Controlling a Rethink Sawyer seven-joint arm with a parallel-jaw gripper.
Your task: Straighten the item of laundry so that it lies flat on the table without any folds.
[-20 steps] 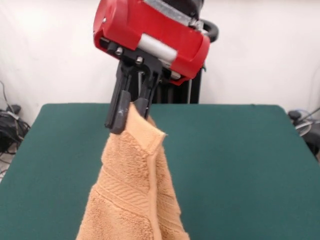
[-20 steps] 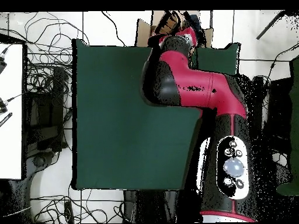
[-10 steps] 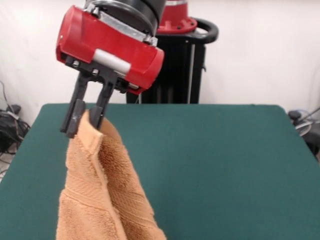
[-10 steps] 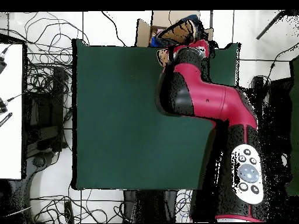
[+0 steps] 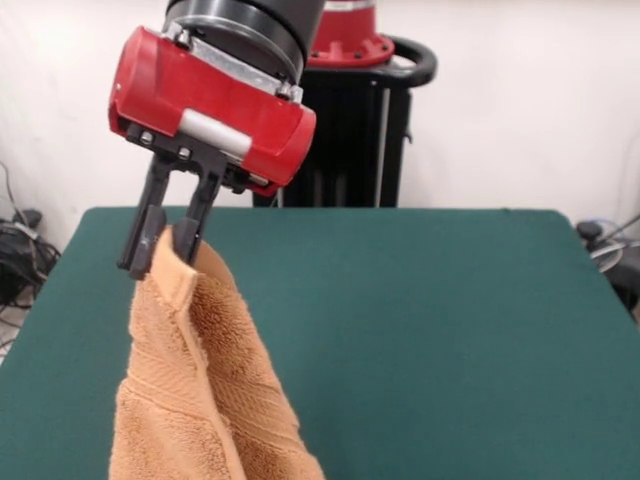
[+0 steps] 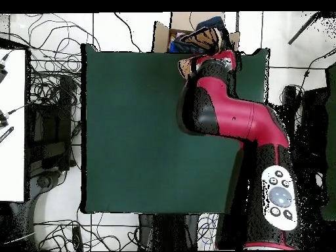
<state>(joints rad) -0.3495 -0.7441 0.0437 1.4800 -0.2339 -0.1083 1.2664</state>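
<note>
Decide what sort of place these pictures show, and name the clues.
Probably a robotics lab or test room. A red and black robot arm works at a dark green felt-topped table, its gripper holding up a peach terry-cloth towel; loose cables cover the floor.

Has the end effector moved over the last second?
Yes. The end effector, shut on the towel, has shifted toward the table's left edge in the front view.

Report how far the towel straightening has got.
Done: the gripper has the towel pinched at one top edge and lifted. In hand: the towel hangs bunched in vertical folds above the table. Left: lay it down and spread it flat; none of it lies smooth yet.
</note>
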